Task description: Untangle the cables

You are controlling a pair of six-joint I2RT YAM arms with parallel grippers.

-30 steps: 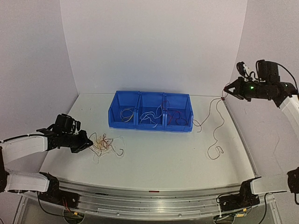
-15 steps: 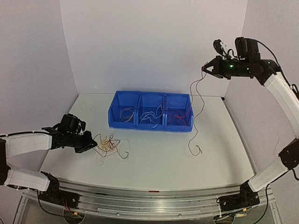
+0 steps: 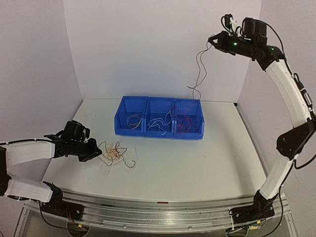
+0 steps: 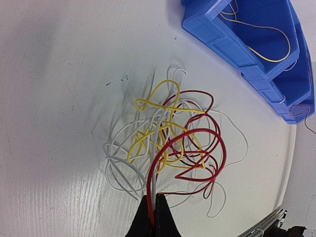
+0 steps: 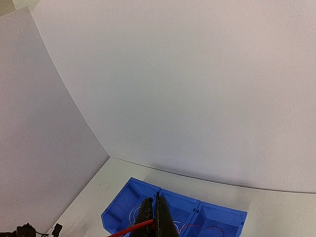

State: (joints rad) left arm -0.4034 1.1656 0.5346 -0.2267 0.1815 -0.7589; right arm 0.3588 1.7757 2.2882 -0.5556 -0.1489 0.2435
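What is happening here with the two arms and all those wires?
The right pincer, held high, is shut on a red cable dangling free above the right end of the blue bin. The left pincer is shut on strands of the tangle of red, white and yellow cables on the table. The bin's compartments hold a few cables.

Robot lab cell, not a home. Plain white backdrop [image 3: 163, 49] curves round a white table [image 3: 197, 163]. Two arms are bolted to a metal rail [image 3: 163, 211]. Blue bins [image 3: 158, 134] sit far below the right gripper [image 3: 211, 40], and loose cables [image 3: 114, 152] lie at the left gripper [image 3: 98, 154].
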